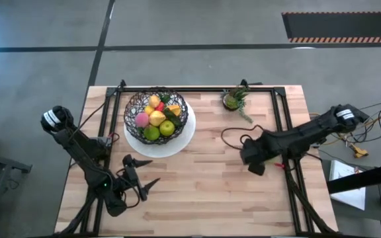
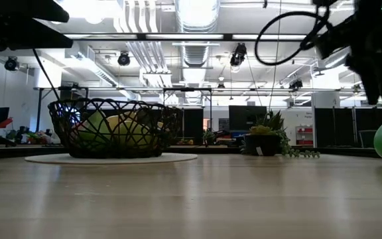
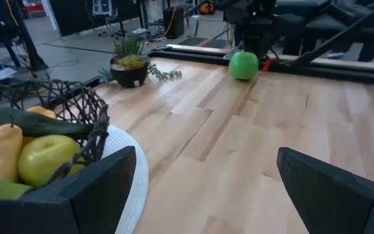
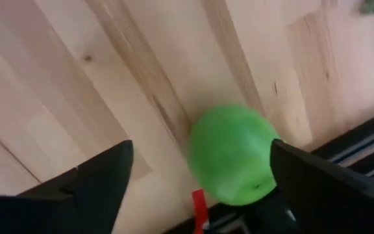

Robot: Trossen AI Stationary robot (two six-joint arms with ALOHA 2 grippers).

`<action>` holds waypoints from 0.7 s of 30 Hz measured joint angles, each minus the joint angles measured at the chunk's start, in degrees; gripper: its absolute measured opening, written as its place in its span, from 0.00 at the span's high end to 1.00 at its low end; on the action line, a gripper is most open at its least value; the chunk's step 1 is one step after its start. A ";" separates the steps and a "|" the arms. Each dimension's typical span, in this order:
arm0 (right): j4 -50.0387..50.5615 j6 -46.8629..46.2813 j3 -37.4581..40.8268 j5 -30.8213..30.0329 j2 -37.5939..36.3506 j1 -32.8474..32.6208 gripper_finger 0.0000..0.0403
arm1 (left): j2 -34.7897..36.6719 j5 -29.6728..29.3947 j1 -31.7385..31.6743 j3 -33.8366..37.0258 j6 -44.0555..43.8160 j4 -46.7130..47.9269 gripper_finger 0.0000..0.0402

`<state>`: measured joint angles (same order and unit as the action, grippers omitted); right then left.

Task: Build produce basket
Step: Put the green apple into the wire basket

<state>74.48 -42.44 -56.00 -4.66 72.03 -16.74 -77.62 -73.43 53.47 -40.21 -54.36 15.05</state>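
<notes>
Fingers spread wide, the right gripper [image 4: 197,179] hovers over a green apple [image 4: 232,155] — the basket [image 1: 155,112] awaits — left gripper [image 1: 139,180] idles open.

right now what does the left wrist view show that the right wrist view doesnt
Only the left wrist view shows the basket on the white plate, holding a yellow lemon and a dark green cucumber, plus the potted plant and the left gripper with its fingers wide apart. Only the right wrist view shows the right gripper straddling the fruit from above, fingers open. Both show the green apple resting on the wooden table by the black frame rail.
</notes>
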 joint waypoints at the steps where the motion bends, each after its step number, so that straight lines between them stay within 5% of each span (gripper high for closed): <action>1: 0.52 2.66 -0.68 0.10 1.33 0.90 0.11 | 0.00 0.24 -0.36 -0.02 0.48 -0.04 0.11; 12: 8.09 29.65 -3.06 2.15 19.19 7.99 0.08 | 0.04 4.59 -1.68 -0.02 0.69 -0.02 0.11; 21: 7.82 37.89 -1.90 3.07 27.83 10.61 0.08 | -1.26 5.73 -1.72 0.00 0.60 -0.27 0.11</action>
<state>82.30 -4.55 -57.91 -1.59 99.86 -6.14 -78.89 -67.70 51.75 -40.21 -53.76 14.77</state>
